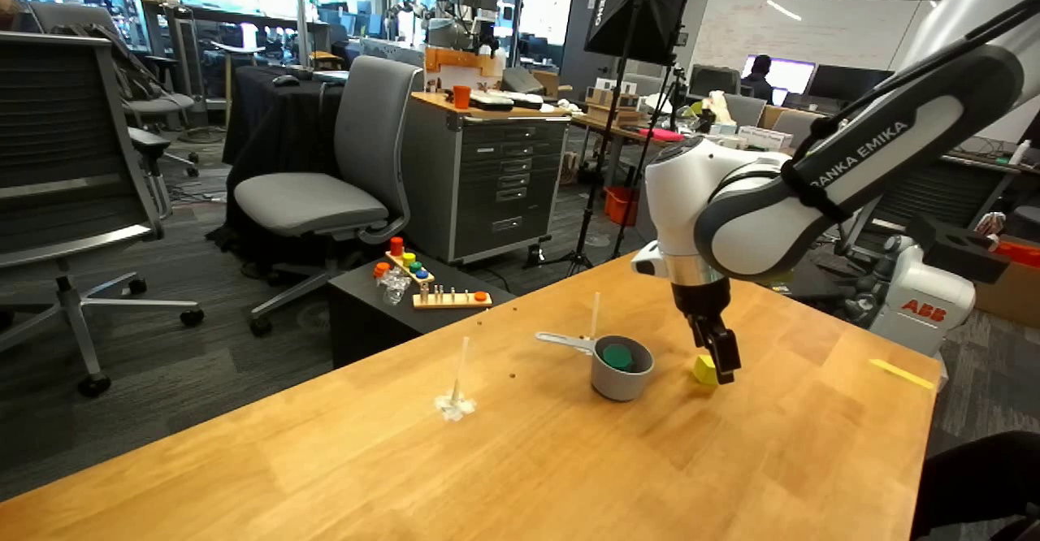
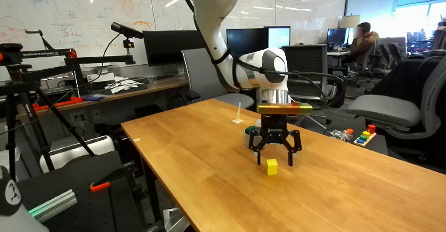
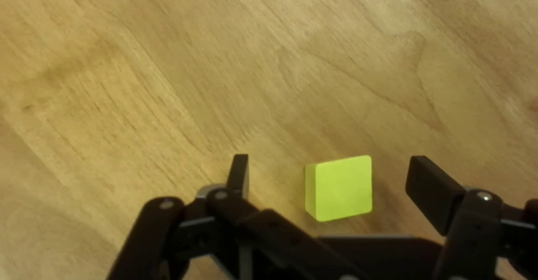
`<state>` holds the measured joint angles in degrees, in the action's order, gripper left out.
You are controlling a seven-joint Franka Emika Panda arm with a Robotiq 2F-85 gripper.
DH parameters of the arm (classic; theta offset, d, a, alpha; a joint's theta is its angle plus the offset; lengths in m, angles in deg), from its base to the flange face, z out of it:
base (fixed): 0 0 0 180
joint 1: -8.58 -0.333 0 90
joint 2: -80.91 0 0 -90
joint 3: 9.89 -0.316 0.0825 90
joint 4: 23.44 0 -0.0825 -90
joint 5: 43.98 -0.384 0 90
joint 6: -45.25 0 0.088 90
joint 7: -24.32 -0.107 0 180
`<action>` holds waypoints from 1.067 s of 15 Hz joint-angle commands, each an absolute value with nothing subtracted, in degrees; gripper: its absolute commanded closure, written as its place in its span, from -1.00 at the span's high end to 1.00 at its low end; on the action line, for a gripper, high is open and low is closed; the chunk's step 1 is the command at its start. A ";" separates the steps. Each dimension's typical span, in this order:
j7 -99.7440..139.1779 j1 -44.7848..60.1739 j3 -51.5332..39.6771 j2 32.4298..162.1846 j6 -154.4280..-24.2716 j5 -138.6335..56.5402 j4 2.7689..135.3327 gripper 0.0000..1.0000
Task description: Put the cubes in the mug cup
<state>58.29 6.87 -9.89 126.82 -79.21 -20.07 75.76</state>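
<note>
Gripper [image 3: 328, 168], spread wide, hung w/ yellow cube [image 3: 342, 188] — right of grey mug [image 1: 621, 385] holding green cube [image 1: 617, 357] — btwn its jaws per wrist view, so straight drop, then even squeeze seemed best.

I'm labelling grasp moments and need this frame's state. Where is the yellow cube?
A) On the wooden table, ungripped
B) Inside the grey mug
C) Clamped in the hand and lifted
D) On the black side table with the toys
A: in the wrist view the yellow cube sits on the wooden table, with bare wood showing between it and both fingers of the open hand.
</note>
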 commanded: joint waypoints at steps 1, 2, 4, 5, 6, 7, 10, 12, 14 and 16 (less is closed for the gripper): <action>57.81 7.10 -9.62 127.34 -77.38 -18.80 74.36 0.31; 57.83 7.19 -9.52 127.29 -77.23 -18.84 74.41 0.17; 57.60 7.46 -9.32 127.05 -77.07 -19.04 74.67 -0.16; 57.69 7.66 -9.34 126.88 -77.05 -19.14 74.82 -0.34; 57.55 7.80 -9.34 126.66 -77.06 -19.25 75.00 -0.47; 57.52 7.91 -9.32 126.45 -77.17 -19.18 75.20 -0.60; 57.32 8.07 -9.38 126.11 -77.25 -19.19 75.26 -0.97; 57.10 7.97 -9.42 125.96 -77.14 -19.20 75.08 -1.00; 56.75 7.84 -9.38 125.98 -76.81 -19.23 74.78 -0.47; 56.30 7.67 -9.37 126.15 -76.80 -19.20 74.26 -0.22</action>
